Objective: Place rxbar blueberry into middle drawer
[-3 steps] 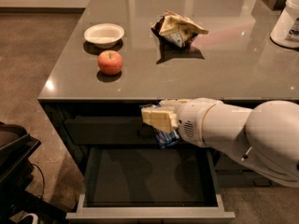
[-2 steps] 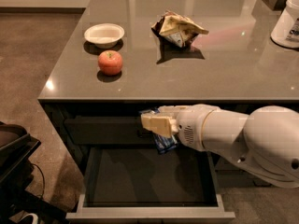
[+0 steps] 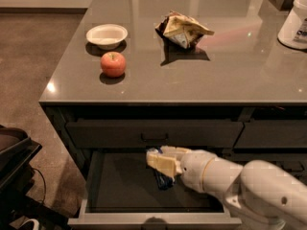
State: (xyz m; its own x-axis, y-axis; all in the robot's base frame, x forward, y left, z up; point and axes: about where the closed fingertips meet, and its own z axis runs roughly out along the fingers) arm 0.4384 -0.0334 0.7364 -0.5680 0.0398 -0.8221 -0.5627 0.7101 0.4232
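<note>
The grey counter [image 3: 230, 75] spans the whole area above and behind the gripper; its front edge lies directly above the gripper.

The white arm [image 3: 249, 186] enters from the lower right and reaches leftward, ending at the gripper.

The open drawer [image 3: 153, 220] is pulled out below the counter. Its dark floor lies under the gripper, and its pale front rim is in front of and below the gripper. A closed drawer front [image 3: 105, 133] with a small handle [image 3: 154, 138] sits just above the gripper.

A dark object [image 3: 14, 162] stands on the floor, well apart to the left of the gripper.

A white container [image 3: 295, 23] stands on the counter, far up and to the right of the gripper.

A crumpled tan-and-brown snack bag [image 3: 184, 30] lies on the counter, well above the gripper.

A white bowl [image 3: 106, 35] sits on the counter, up and to the left of the gripper. A red apple [image 3: 113, 63] stands near the bowl, on the side nearer the gripper.

The gripper [image 3: 156, 158] is inside the drawer opening, over the middle of the drawer floor. Its tan fingers are closed on the bar [image 3: 164, 180]. The dark-blue bar hangs just below the fingers, above the drawer floor. Whether its lower end touches the floor cannot be determined.
</note>
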